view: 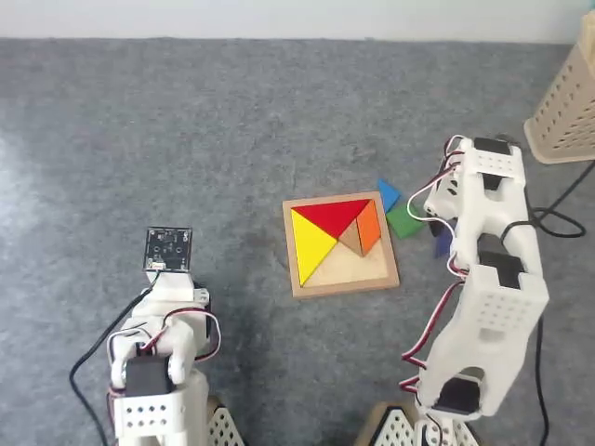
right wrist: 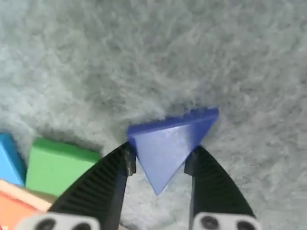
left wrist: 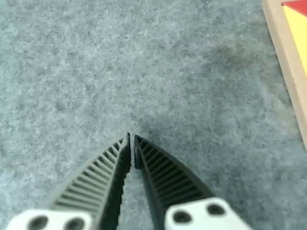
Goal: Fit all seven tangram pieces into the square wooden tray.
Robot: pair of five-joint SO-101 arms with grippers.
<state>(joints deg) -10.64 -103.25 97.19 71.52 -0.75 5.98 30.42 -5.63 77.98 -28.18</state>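
Wooden tray [view: 358,268] sits centre of high view. I see four pieces seated: red triangle [view: 333,216], yellow triangle [view: 310,243], orange piece [view: 370,226], small brown triangle [view: 350,241]. Light blue piece [view: 388,194] and green piece [view: 404,221] lie on carpet [view: 186,121] just off tray's upper right corner. My right gripper [right wrist: 160,157] is clamped on dark blue triangle [right wrist: 170,141], right of green piece. My left gripper [left wrist: 132,143] has fingers together over carpet, left of tray.

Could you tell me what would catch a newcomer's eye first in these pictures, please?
The square wooden tray in the middle of the grey carpet, part filled with a red triangle and a yellow triangle among others, stands out first. Next, the fingers of the right gripper pinch a dark blue triangle just right of the tray, beside a green piece.
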